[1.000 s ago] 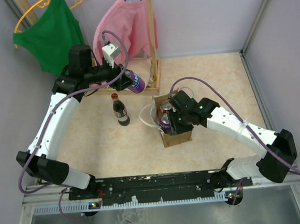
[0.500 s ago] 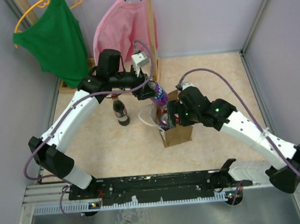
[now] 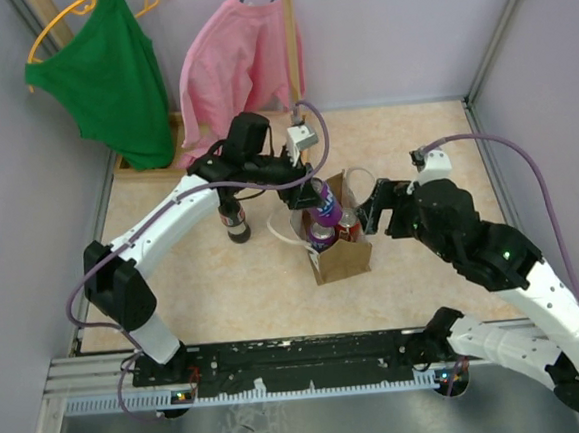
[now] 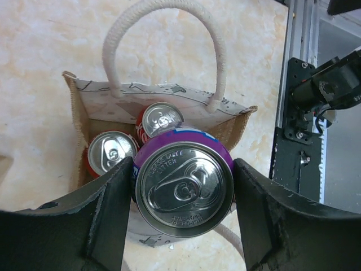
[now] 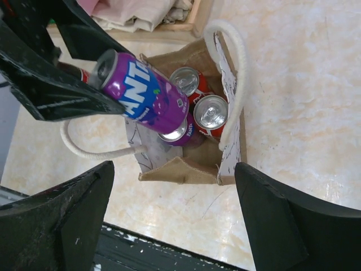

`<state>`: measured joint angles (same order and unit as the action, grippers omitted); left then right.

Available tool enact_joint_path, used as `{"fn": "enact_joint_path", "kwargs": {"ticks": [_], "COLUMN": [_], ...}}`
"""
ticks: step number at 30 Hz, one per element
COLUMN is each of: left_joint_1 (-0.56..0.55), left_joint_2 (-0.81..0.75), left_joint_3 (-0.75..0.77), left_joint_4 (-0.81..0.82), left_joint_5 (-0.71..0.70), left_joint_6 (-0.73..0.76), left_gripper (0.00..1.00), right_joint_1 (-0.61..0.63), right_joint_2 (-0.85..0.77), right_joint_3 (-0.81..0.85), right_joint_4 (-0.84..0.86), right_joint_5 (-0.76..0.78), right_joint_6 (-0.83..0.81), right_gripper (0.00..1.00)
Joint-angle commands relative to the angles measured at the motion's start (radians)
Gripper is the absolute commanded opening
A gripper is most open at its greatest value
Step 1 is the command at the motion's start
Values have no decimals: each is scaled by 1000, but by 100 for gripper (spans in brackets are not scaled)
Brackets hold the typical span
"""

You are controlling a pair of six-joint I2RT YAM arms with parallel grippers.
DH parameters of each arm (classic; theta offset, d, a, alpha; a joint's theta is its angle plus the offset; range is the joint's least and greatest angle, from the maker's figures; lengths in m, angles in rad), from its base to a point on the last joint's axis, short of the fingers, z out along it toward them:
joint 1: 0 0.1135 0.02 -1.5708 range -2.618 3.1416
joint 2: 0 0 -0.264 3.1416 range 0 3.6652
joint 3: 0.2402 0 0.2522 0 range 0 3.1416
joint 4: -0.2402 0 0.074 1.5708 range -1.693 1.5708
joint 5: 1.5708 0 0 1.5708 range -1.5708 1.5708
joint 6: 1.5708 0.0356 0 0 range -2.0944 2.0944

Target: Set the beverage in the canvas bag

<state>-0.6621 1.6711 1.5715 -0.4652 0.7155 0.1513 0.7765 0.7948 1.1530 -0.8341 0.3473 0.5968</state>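
From above, the left fingers grip the purple can, tilted over the open canvas bag, which stands on the surface near a cola bottle. The left wrist view shows the can clamped between both fingers, its top toward the camera, with two red cans upright in the bag below. In the right wrist view the right fingers are spread wide and hold nothing above the bag, where another purple can lies under the tilted one.
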Motion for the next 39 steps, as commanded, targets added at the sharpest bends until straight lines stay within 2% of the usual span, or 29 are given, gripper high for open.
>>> {"fn": "enact_joint_path", "kwargs": {"ticks": [1,10,24,31,39], "left_joint_1": [-40,-103,-205,-219,-221], "left_joint_2": [18,38,47,76,171], "left_joint_3": [18,0,-12,-19,53], "left_joint_4": [102,69,-21,-38,-57], "left_joint_5": [16,-4,-28,-55,-78], "left_joint_6": [9,61,160,206,211], "left_gripper": [0,0,0,0,0], "right_joint_1": [-2,-2,-2,-2,-2], "right_joint_2": [-34,-92,-82,-70,-69], "right_joint_3": [-3,-34,-32,-32,-32], "right_joint_4": [-21,-56,-82,-86,-102], "right_joint_5": [72,90,93,89,93], "right_joint_6": [48,84,73,67,75], "right_gripper": [88,88,88,88,88]}}
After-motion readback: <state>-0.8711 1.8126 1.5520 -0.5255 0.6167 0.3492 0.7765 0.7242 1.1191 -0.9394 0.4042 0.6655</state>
